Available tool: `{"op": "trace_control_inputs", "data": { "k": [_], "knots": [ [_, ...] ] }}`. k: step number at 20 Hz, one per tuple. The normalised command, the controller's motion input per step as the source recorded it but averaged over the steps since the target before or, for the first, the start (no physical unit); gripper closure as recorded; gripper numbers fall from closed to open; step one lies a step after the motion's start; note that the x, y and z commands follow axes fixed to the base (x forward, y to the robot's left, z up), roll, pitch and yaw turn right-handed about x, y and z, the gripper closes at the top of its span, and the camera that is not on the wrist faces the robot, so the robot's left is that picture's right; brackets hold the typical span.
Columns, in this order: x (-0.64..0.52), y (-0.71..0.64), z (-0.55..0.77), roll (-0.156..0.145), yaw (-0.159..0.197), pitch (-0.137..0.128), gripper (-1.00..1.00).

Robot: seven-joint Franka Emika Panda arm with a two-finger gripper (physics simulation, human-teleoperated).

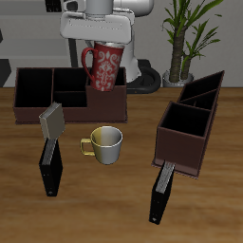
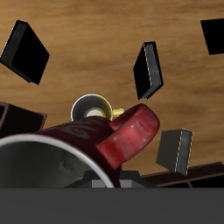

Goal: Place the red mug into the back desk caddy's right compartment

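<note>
wooden table [image 1: 123,180]; jaws clamped on red mug [image 1: 102,65] above back desk caddy [image 1: 38,104]; white-and-yellow mug [image 1: 104,143] nearby.

A glossy, glazed ceramic finish is shown by the red mug [image 1: 104,65], white inside. A smooth white-and-yellow glaze is seen on the second mug [image 1: 106,143]. The table [image 1: 114,204] is finished in matt wood grain. The back desk caddy [image 1: 57,95] appears dark-brown matt, black-lined.
</note>
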Motion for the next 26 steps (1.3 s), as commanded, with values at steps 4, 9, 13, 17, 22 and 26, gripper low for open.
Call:
{"op": "trace_control_inputs", "data": {
  "k": [4, 9, 13, 17, 22, 26],
  "knots": [
    [-0.45, -0.01, -0.06, -0.016, -0.008, -0.005, 1.00],
    [-0.65, 0.16, 0.13, 0.031, 0.056, -0.068, 1.00],
    [-0.42, 0.07, 0.11, 0.041, 0.058, -0.049, 1.00],
    [-0.36, 0.04, 0.09, 0.016, 0.045, -0.027, 1.00],
    [-0.32, 0.04, -0.03, 0.016, 0.067, -0.005, 1.00],
    [-0.28, -0.26, -0.23, 0.011, 0.036, 0.100, 1.00]
  ]
}}
